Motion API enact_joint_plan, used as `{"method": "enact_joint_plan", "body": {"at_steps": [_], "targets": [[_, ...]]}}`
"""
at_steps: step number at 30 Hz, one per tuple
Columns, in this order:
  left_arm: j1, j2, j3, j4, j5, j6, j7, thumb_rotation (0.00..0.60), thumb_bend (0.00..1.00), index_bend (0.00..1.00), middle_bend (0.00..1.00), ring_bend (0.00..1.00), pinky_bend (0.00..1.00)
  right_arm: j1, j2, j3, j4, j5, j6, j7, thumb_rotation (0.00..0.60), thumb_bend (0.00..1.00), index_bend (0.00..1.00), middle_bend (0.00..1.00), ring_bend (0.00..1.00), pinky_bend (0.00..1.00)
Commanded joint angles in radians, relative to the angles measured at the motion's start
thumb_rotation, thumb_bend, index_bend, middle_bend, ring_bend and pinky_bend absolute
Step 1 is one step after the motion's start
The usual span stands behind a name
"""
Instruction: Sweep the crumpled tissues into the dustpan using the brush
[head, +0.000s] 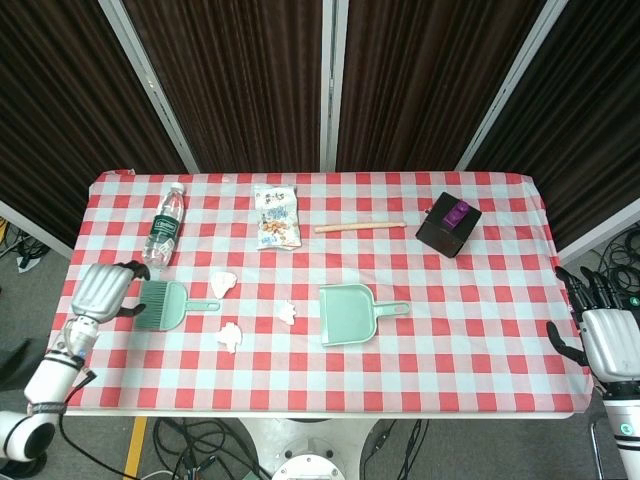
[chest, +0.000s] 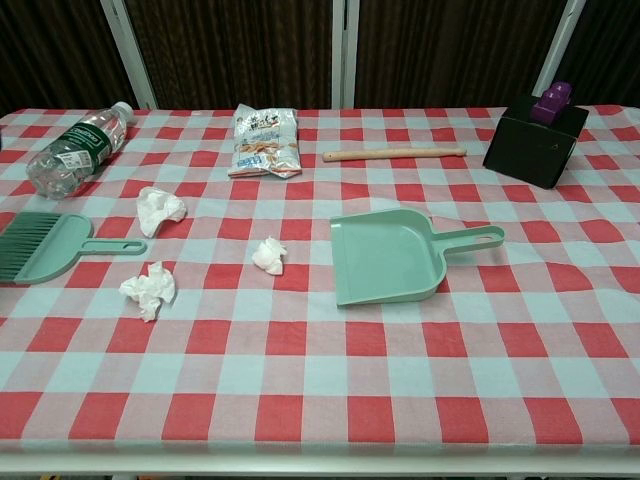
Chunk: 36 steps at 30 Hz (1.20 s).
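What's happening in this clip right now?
A sweeping job is just starting. The left hand is at the bristle end of the green brush, though whether it touches it is unclear. The right hand waits open off the table's right edge. Three crumpled tissues lie loose between the brush and the green dustpan, which nothing holds.

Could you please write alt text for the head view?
The left hand reaches over the table edge to the bristle end of a green brush; three crumpled tissues lie between the brush and a green dustpan.
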Motion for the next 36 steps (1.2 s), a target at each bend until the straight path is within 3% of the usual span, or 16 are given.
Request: {"method": "enact_joint_plan", "body": {"at_steps": [1,11,19,36], "targets": [[-0.075,-0.083,-0.02,0.044,-0.081,-0.075,0.102,0.6,0.17,0.43,0.43,0.59,0.9,-0.002,0.003,-0.001,0.0,0.0,0.002,0.001,0.6,0.33,0.03,0.16,0.0,0.06],[-0.155,-0.231,0.011,0.106,-0.228,-0.106,0.365,0.6,0.17,0.45,0.46,0.74,0.94,-0.016,0.006,-0.008,0.009,0.007,0.013,0.012,0.6,0.33,0.03,0.16,0.0,0.06],[-0.194,-0.294,0.044,0.096,-0.336,-0.082,0.559,0.6,0.25,0.45,0.46,0.76,0.94,-0.015,0.002,-0.01,0.015,0.011,0.004,0.017,0.6,0.33,0.03,0.16,0.0,0.06],[-0.248,-0.318,0.089,0.072,-0.474,-0.071,0.688,0.6,0.26,0.45,0.47,0.76,0.94,-0.02,0.005,-0.013,0.021,0.015,0.005,0.023,0.6,0.33,0.03,0.16,0.0,0.06]]}}
